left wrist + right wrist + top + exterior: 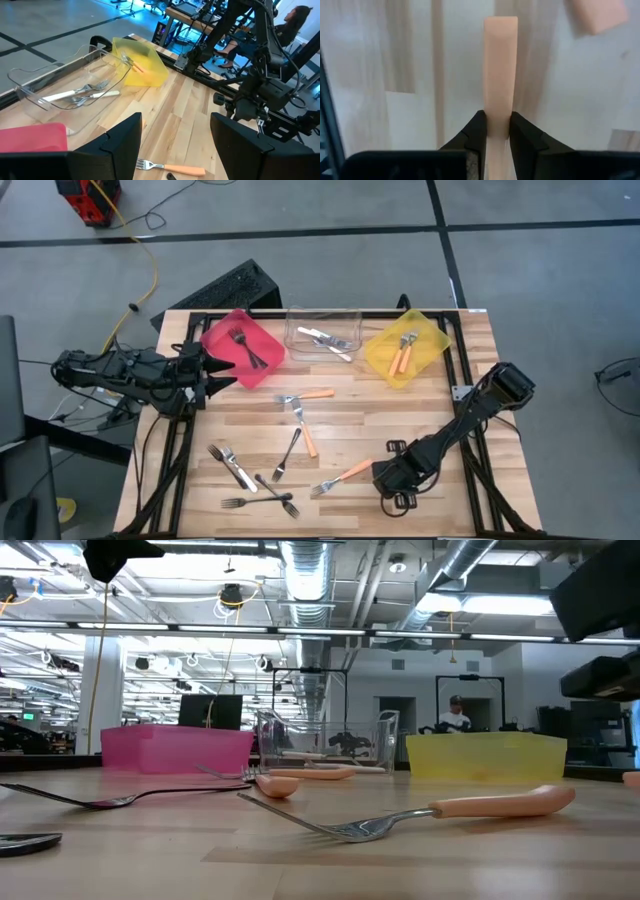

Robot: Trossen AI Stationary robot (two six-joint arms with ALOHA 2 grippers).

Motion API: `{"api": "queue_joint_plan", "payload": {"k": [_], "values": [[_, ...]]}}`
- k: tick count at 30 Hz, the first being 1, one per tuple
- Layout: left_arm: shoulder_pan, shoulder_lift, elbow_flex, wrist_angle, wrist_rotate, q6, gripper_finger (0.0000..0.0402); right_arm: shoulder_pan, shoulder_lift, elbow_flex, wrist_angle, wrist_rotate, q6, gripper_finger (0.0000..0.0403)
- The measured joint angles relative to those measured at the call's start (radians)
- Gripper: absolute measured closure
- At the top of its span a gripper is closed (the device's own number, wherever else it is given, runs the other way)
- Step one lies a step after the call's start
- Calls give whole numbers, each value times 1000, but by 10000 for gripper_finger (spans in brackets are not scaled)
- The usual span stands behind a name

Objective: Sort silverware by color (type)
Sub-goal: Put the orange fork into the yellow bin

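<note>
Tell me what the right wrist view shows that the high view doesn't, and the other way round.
Only the right wrist view shows the right end effector with its fingers shut on the orange handle of a fork.

Only the high view shows the whole table: the red bin, clear bin and yellow bin, the loose forks, and the left end effector waiting beside the red bin.

Both show another orange-handled fork lying on the wooden tabletop.
</note>
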Motion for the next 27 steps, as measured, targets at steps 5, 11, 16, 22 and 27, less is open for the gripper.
{"api": "queue_joint_plan", "payload": {"k": [5,11,16,22,27], "values": [[0,0,0,0,0,0,182,1,0,25,-8,-18,2,320],[0,0,0,0,-2,0,182,-4,-1,91,-40,-6,-22,320],[0,0,0,0,-6,0,182,-26,-2,141,-75,-11,-61,320],[0,0,0,0,-7,0,182,-68,-2,197,-140,-17,-121,320],[0,0,0,0,-7,4,182,-110,-3,227,-179,-17,-165,320]]}}
